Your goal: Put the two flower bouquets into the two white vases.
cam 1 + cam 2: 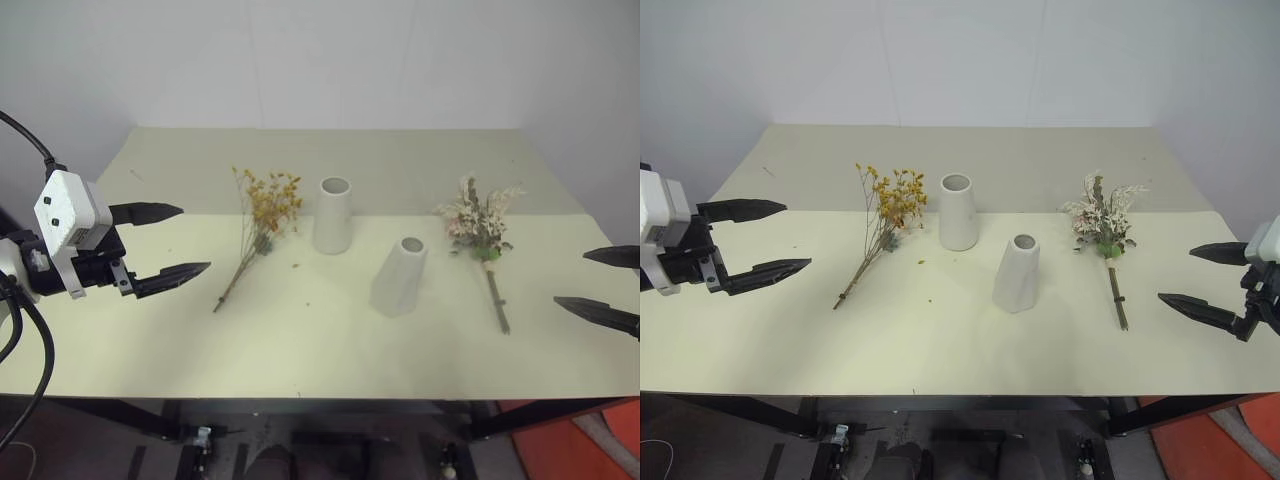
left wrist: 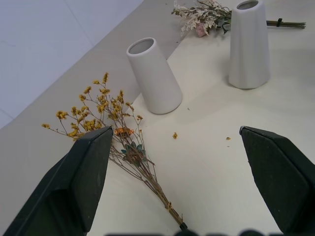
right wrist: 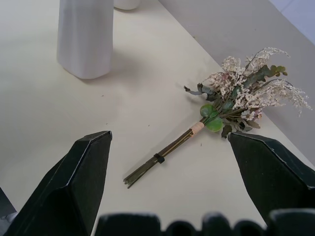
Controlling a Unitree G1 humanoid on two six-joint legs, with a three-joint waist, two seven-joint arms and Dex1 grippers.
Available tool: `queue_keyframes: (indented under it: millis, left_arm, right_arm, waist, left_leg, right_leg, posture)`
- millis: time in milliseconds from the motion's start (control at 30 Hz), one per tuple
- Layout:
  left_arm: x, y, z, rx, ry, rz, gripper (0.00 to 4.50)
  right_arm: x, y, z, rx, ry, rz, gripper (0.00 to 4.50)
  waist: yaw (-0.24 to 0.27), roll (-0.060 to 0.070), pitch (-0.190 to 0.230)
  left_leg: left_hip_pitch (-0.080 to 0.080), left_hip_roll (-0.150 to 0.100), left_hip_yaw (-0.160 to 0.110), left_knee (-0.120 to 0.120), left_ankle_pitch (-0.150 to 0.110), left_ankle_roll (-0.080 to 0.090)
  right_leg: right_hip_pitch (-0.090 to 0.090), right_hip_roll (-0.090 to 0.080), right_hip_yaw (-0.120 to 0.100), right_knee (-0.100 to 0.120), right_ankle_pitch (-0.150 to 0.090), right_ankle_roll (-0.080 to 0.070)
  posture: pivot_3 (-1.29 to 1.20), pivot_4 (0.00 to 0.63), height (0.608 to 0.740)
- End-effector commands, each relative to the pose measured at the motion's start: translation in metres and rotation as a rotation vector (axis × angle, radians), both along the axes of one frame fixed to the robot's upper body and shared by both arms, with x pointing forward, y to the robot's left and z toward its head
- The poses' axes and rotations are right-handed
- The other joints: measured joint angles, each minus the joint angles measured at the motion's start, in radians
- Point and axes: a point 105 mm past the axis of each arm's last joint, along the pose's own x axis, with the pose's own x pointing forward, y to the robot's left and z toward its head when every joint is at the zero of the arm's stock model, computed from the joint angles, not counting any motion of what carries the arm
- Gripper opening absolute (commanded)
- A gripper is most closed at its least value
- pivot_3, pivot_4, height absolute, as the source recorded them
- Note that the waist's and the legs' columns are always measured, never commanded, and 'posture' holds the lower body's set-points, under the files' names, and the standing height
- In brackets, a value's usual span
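Pale cream bench against a white wall; four task things are laid out across its middle.

Left of centre: the yellow-orange bouquet lies flat on the bench, blossoms toward the far side, thin brown stems running down toward the near left. It is just left of the far vase and not touching it.

Centre: the far white vase stands upright, round mouth up. Near it, to the right and closer to the near edge, the near white vase also stands upright. The two are near each other but apart. A few small crumbs of dried blossom lie on the bench between the yellow-orange bouquet and the vases.

Right of centre: the pink and cream bouquet lies flat, flower head toward the far side, green stems pointing toward the near edge. A pale band wraps the stems just below the leaves, and a dark tie sits lower down.

Left pincer: over the left end of the bench, its two black fingers spread wide with nothing between them, pointing right toward the yellow-orange bouquet, well short of it.

Right pincer: at the right edge of the bench, fingers likewise spread wide and empty, pointing left toward the pink and cream bouquet, apart from it.
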Motion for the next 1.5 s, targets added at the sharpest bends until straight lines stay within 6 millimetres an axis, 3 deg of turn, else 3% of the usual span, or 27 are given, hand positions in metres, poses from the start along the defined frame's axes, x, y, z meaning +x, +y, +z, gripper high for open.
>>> queue_keyframes:
  millis: [33, 367, 667, 867, 1067, 1233, 1500]
  left_arm:
    - [-0.002, 0.000, 0.006, 0.016, -0.030, 0.004, 4.50]
    - [0.000, 0.000, 0.004, 0.011, -0.024, 0.006, 4.50]
    - [0.018, 0.002, -0.005, -0.059, 0.021, 0.127, 4.50]
    - [0.057, 0.009, -0.018, -0.145, 0.063, 0.431, 4.50]
    - [0.088, -0.024, -0.040, -0.088, 0.239, 0.501, 4.50]
    - [0.131, -0.028, -0.049, -0.039, 0.328, 0.661, 4.50]
    - [0.159, -0.038, -0.063, 0.091, 0.431, 0.724, 4.50]
  right_arm:
    - [-0.001, 0.000, 0.014, -0.031, -0.047, -0.004, 4.46]
    - [-0.001, 0.001, 0.017, -0.034, -0.052, -0.002, 4.46]
    - [0.003, 0.009, 0.019, -0.021, -0.052, 0.011, 4.46]
    - [0.011, 0.021, 0.017, 0.000, -0.054, 0.030, 4.46]
    - [0.018, 0.029, 0.015, -0.026, -0.045, 0.055, 4.46]
    - [0.019, 0.055, 0.035, -0.053, -0.092, 0.153, 4.46]
    - [0.013, 0.098, 0.062, -0.049, -0.162, 0.299, 4.46]
  waist:
    - [0.000, 0.000, 0.000]
    - [0.000, 0.000, 0.000]
    - [0.000, 0.000, 0.000]
    - [0.003, 0.000, 0.000]
    - [0.004, -0.002, 0.001]
    - [-0.001, -0.002, 0.001]
    - [0.000, -0.002, 0.001]
  left_leg:
    - [0.000, 0.000, 0.000, 0.000, 0.000, 0.000]
    - [0.000, 0.000, 0.000, 0.000, 0.000, 0.000]
    - [0.000, 0.000, 0.000, 0.000, 0.000, 0.000]
    - [0.001, 0.000, -0.001, 0.000, 0.000, 0.000]
    - [0.000, -0.002, -0.002, 0.001, 0.000, 0.000]
    - [0.000, -0.002, -0.002, 0.000, 0.000, 0.000]
    - [-0.006, -0.003, -0.003, 0.001, 0.000, 0.000]
  right_leg:
    - [0.000, 0.000, 0.000, 0.000, 0.000, 0.000]
    - [0.000, 0.000, 0.000, 0.000, 0.000, 0.000]
    - [0.000, 0.000, 0.000, 0.000, -0.001, 0.002]
    - [0.001, 0.000, 0.000, 0.000, -0.001, 0.002]
    - [0.002, 0.000, -0.001, -0.002, 0.003, 0.000]
    - [0.001, 0.000, -0.001, -0.001, 0.003, 0.000]
    - [-0.004, 0.000, 0.000, -0.001, 0.003, 0.000]
  posture:
    - [0.00, 0.150, 0.740]
    - [0.00, 0.150, 0.740]
    - [0.00, 0.150, 0.740]
    - [0.00, 0.150, 0.740]
    - [0.00, 0.150, 0.740]
    - [0.00, 0.150, 0.740]
    - [0.00, 0.150, 0.740]
